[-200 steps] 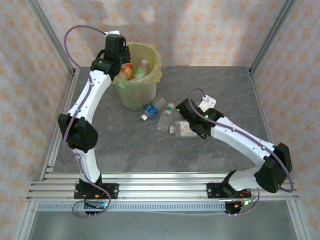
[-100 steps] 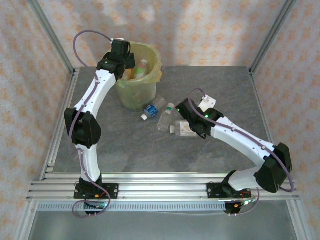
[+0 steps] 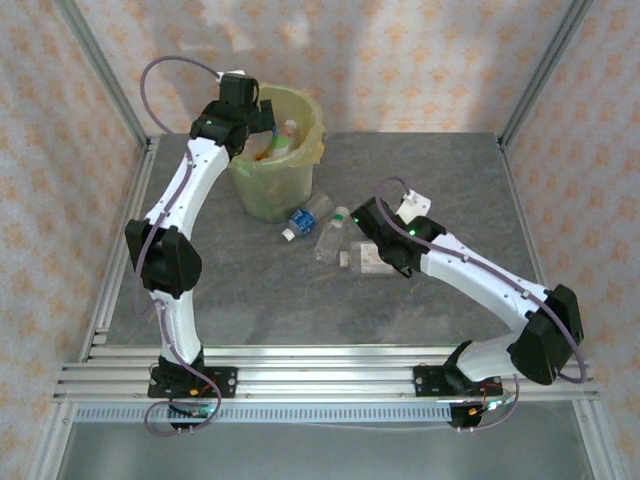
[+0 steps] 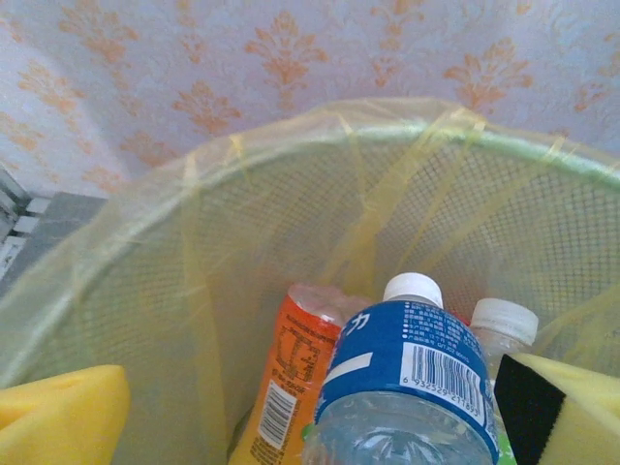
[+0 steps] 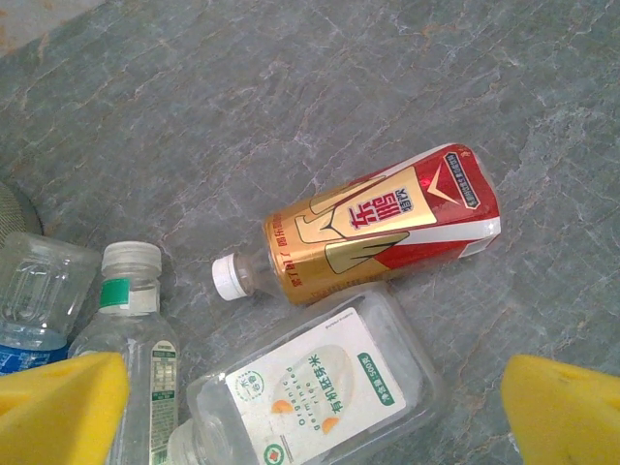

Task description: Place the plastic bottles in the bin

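Note:
The bin [image 3: 272, 188], a pale bucket lined with a yellow-green bag, stands at the back left. My left gripper [image 3: 262, 126] hangs open over its mouth. In the left wrist view a blue-label bottle [image 4: 407, 373] sits between the spread yellow pads [image 4: 60, 417], above an orange-label bottle [image 4: 291, 373] and a white-capped one [image 4: 504, 325] inside the bin [image 4: 281, 213]. My right gripper [image 5: 315, 417] is open well above a white-label bottle [image 5: 310, 387]. Beside it lie a red-and-gold bottle [image 5: 387, 223] and a clear bottle [image 5: 136, 358].
A blue-label bottle [image 3: 300, 218] and a clear one [image 3: 332, 236] lie on the grey table between the bin and the right arm. Metal frame posts stand at the back corners. An aluminium rail [image 3: 320, 380] runs along the near edge.
My left gripper has opened over the bin and let go of the blue-label bottle, after shifting slightly further over the rim. The right arm has not moved.

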Robot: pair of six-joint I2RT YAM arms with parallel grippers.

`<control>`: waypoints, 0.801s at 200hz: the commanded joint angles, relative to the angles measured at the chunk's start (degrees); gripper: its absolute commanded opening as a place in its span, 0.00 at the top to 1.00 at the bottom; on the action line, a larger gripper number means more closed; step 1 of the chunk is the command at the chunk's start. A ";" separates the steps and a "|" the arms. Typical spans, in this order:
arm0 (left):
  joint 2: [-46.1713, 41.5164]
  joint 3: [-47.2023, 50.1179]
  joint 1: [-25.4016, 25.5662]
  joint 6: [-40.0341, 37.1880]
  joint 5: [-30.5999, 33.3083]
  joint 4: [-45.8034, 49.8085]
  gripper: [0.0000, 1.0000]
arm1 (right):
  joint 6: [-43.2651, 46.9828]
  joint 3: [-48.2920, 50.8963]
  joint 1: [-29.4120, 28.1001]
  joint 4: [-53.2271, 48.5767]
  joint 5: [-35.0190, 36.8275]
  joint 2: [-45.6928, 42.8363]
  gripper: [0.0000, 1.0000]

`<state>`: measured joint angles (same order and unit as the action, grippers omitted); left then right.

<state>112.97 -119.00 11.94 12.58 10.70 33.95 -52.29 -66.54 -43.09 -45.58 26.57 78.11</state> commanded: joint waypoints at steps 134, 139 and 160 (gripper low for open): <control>-37.78 30.20 3.00 4.68 -4.53 -11.88 0.00 | 2.02 -1.30 1.09 -3.28 -0.89 -3.84 0.01; -39.16 32.02 4.32 3.60 -3.24 -12.40 0.00 | 2.02 -1.18 1.43 -3.31 -1.19 -4.17 0.01; -43.55 37.50 11.21 -1.21 3.26 -12.78 0.00 | 2.02 -0.46 3.10 -3.20 -2.50 -5.61 0.01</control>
<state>74.46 -85.84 16.82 16.53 8.23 24.97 -50.92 -66.54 -41.67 -46.72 24.80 75.02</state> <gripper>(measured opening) 0.996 0.991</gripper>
